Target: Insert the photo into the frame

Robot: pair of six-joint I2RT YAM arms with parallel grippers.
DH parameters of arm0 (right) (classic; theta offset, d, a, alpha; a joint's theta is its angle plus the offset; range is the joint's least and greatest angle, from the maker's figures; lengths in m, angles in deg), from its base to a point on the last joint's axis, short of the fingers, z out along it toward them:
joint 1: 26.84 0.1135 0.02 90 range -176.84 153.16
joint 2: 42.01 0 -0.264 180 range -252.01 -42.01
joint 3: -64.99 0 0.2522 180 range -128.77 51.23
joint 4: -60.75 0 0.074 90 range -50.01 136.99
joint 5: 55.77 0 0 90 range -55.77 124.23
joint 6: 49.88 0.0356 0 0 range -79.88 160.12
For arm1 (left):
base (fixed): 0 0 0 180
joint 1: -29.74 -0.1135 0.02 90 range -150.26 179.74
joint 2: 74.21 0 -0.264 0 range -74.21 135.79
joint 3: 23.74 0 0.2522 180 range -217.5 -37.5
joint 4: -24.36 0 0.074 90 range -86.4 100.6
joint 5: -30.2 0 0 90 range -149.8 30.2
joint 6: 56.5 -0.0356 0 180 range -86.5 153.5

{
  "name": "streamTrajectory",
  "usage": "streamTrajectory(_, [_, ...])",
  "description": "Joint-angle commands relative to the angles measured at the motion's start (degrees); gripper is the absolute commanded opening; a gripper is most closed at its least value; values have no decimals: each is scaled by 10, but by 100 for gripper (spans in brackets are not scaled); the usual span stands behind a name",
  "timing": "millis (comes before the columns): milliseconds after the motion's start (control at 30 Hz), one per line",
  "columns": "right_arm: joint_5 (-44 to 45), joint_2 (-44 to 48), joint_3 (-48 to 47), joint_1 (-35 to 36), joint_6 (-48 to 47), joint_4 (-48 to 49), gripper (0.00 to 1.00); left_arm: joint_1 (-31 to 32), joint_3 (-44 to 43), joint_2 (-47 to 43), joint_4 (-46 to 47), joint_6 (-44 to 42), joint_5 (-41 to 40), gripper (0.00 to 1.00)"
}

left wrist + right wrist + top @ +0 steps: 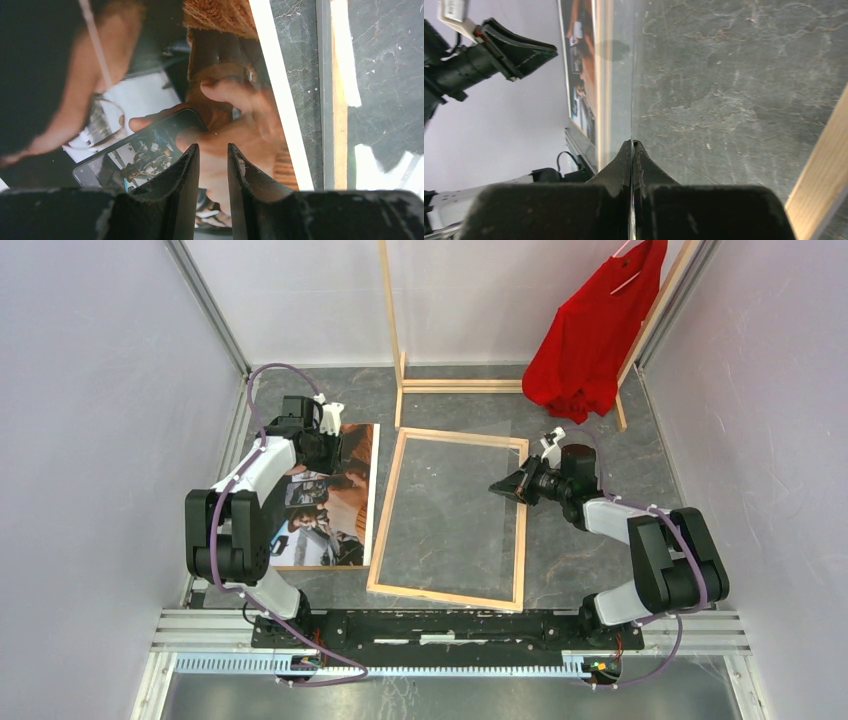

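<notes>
The photo point(335, 505) lies picture side up on the table at the left; the left wrist view shows it close up point(150, 100). The frame point(445, 597) lies beside it in the middle, its light wood side up. My left gripper point(335, 440) hovers over the photo's far end, its jaws a narrow gap apart and empty point(213, 150). My right gripper point(508, 485) is over the frame's right part, shut on the edge of a thin clear pane point(632, 100). The pane point(450, 510) spans the frame's opening. The frame's right rail point(824, 165) shows beside the gripper.
A tall wooden clothes rack point(392, 330) with a red shirt point(590, 330) stands at the back, close behind the frame. Grey walls close in on the left and right. The arm bases sit along the near edge.
</notes>
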Motion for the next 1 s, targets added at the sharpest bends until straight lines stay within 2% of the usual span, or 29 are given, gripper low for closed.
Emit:
streamTrajectory(0, [2,-12,-25,-6,-80,-61,0,0,4,-22,3,-13,11,34])
streamTrajectory(967, [-36,-41,2,-61,-94,-69,0,20,6,-28,3,-13,4,34])
